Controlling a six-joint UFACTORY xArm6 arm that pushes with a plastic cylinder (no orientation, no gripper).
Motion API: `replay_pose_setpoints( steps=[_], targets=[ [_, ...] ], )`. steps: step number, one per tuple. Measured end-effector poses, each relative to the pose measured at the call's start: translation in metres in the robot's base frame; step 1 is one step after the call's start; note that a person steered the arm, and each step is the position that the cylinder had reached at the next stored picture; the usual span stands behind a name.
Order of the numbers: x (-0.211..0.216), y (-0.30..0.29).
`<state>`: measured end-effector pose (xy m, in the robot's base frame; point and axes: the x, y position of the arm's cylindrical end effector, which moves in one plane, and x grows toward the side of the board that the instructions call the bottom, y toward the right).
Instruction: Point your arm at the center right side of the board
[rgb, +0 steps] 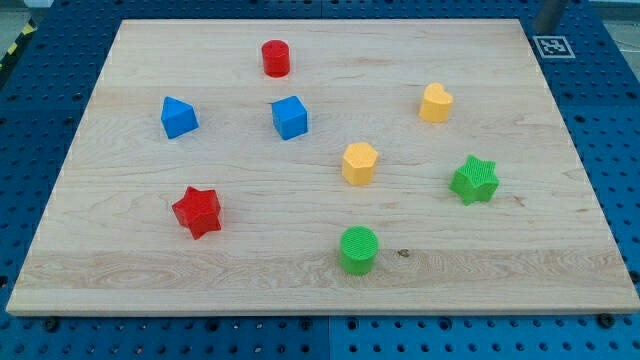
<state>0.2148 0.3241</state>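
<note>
My rod enters at the view's top right corner, and my tip (541, 30) is just past the wooden board's (300, 290) top right corner. It is far from every block. The nearest block is the yellow heart (435, 103), below and to the left of the tip. The green star (474, 180) lies at the middle right of the board. The yellow hexagon (359, 163) sits near the centre.
A red cylinder (276, 58) is at the top middle, a blue cube (290, 117) below it, and a blue angular block (179, 117) to the left. A red star (197, 211) is at the lower left and a green cylinder (359, 250) at the bottom middle. A black-and-white marker tag (553, 46) lies by the tip.
</note>
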Motion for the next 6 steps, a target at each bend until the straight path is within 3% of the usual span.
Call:
replay_pose_setpoints(
  steps=[2,6],
  targets=[
    [0.042,-0.023],
    [0.168,-0.046]
  ],
)
